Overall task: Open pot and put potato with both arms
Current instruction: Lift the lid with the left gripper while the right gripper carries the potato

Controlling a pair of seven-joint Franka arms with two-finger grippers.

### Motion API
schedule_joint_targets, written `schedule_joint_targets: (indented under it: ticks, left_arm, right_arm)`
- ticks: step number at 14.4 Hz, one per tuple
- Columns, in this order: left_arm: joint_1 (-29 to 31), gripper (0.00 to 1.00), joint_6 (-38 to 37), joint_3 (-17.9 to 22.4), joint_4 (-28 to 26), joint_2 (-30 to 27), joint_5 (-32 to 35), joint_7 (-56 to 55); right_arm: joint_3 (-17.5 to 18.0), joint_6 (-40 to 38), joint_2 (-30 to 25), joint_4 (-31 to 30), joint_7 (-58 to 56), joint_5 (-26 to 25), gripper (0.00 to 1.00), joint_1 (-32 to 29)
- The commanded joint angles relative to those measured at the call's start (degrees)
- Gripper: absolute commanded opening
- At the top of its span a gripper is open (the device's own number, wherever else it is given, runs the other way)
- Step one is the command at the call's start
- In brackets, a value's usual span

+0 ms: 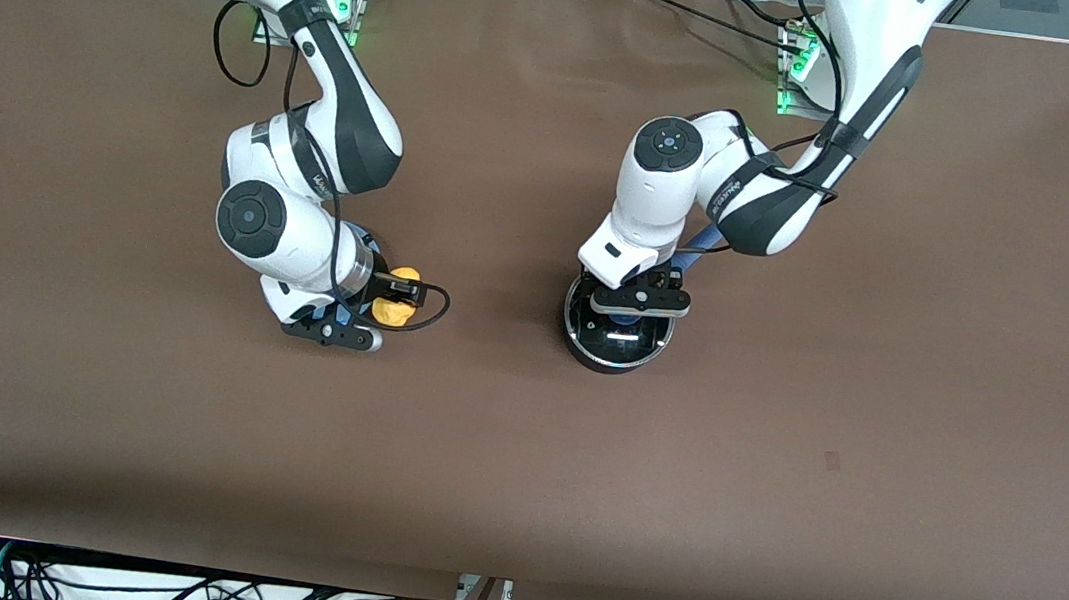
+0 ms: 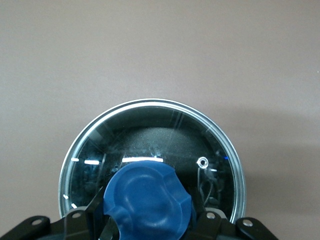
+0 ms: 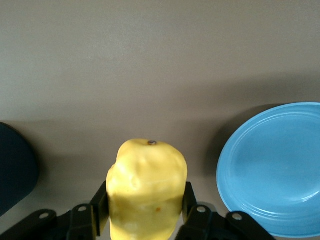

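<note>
Broadly, a brown surface (image 1: 775, 488) fills the front view, with wide bare room along the near edge and toward the left arm's end. Near the middle stands the pot (image 1: 615, 334), small, round and black, its clear glass lid (image 2: 150, 145) still on, metal-rimmed and topped by a blue knob (image 2: 148, 200). A bit of the blue handle (image 1: 702, 242) shows under the left arm, pointing away from the front camera. The left gripper (image 1: 626, 316) is down over the lid, its fingers (image 2: 97, 212) at either side of the knob; they are closed on it.

Toward the right arm's end, well apart from the pot, the right gripper (image 1: 390, 304) is closed on the potato (image 3: 146, 187), a lumpy yellow oval with a small dark spot at its tip, pinched between both fingers (image 3: 187, 200). A flat blue plate (image 3: 275, 170) lies on the surface just beside it, mostly hidden under the right arm in the front view.
</note>
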Motion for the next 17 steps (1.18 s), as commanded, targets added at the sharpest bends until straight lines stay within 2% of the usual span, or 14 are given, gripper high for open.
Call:
schedule_joint_targets:
  ticks: [1,5,8,13,15,17]
  left_arm:
    - [1.1,0.37,-2.8,-0.4,0.1,-2.4,-0.8,1.9]
    - [1.8,0.36,-4.6,-0.6,0.2,-4.6,-1.8,2.0]
    - [4.2,0.36,-6.9,-0.6,0.2,-7.2,-6.7,9.5]
    - [12.5,0.37,-15.6,-0.6,-0.4,-15.3,-18.5,29.6]
    - [15.9,0.36,-18.7,-0.6,-0.5,-17.2,-19.9,35.5]
    - [18.8,0.28,-19.5,-0.5,-0.5,-18.3,-19.9,37.9]
  right_arm:
    - [0.0,-0.1,1.2,2.0,1.0,1.0,0.21,0.3]
    - [0.0,-0.2,1.2,2.1,0.9,1.0,0.21,0.3]
    - [0.0,-0.1,1.2,2.2,3.9,1.3,0.21,1.1]
    - [0.0,5.5,2.6,4.4,18.9,1.8,0.21,6.0]
    - [0.0,9.0,3.4,4.4,25.4,1.8,0.21,8.1]
    - [0.0,13.6,4.3,4.5,31.2,1.7,0.21,11.2]
